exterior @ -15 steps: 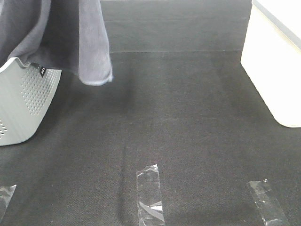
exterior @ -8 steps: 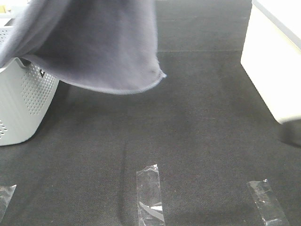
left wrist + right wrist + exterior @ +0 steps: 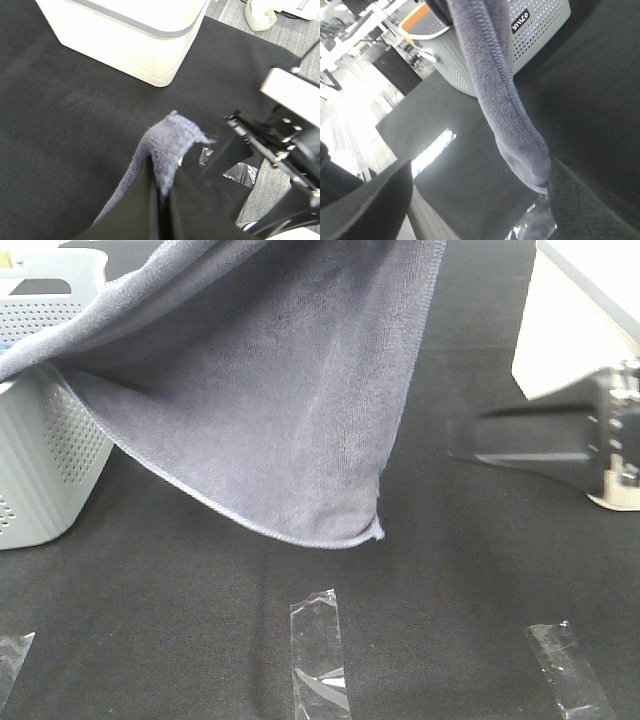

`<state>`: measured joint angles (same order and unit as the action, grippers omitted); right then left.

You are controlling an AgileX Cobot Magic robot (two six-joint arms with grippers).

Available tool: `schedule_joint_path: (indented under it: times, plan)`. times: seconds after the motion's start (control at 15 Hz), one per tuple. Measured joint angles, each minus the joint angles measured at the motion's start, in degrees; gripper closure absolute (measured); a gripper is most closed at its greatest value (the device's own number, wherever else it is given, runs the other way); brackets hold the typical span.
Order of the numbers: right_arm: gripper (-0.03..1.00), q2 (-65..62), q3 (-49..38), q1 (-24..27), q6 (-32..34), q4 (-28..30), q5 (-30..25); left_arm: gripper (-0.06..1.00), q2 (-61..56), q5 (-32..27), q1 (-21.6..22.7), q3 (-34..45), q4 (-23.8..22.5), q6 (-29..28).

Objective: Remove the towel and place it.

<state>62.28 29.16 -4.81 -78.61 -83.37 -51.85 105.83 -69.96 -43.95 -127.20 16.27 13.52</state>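
towel: top cut off | basket: part-hidden (behind towel) | right gripper: blurred

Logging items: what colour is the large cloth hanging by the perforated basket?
The large microfibre towel is plain grey-lavender, best seen in exterior high view.

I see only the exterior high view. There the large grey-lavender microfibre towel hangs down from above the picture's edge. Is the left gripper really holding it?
Observer: Yes. In the left wrist view the left gripper is shut on a corner of the large grey-lavender microfibre towel.
Operator: And the right gripper? In my view it is only a blur.
Observer: The right wrist view shows the right gripper open, with its jaws wide apart.
Operator: Is the towel near it?
Observer: In that view the towel's lower corner hangs in front of the open jaws, close to one of them. Whether it touches, I cannot tell.
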Motion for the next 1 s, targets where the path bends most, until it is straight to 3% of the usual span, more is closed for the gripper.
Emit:
schedule_joint_path:
  times: [0.13, 0.4, 0.6, 0.8, 1.0]
  plan:
    - [0.26, 2.2, 0.0, 0.0, -2.8, -2.6, 0.0, 0.94, -0.2, -0.1, 0.0, 0.0, 0.0, 0.1]
    - [0.24, 11.1, 0.0, 0.0, -17.1, -14.6, -0.2, 0.94, -2.5, -0.1, 0.0, 0.0, 0.1, 0.2]
    - [0.23, 15.4, 0.0, 0.0, -26.4, -15.9, -1.1, 0.94, -2.8, -0.2, 0.0, 0.0, 0.1, 0.2]
    - [0.23, 19.3, 0.0, 0.0, -29.0, -15.9, -6.9, 0.94, -3.9, 0.3, 0.0, 0.0, 0.1, 0.2]
    - [0.23, 22.2, 0.2, -0.1, -30.3, -15.9, -7.7, 0.94, -4.4, 2.3, 0.0, 0.0, 0.1, 0.2]
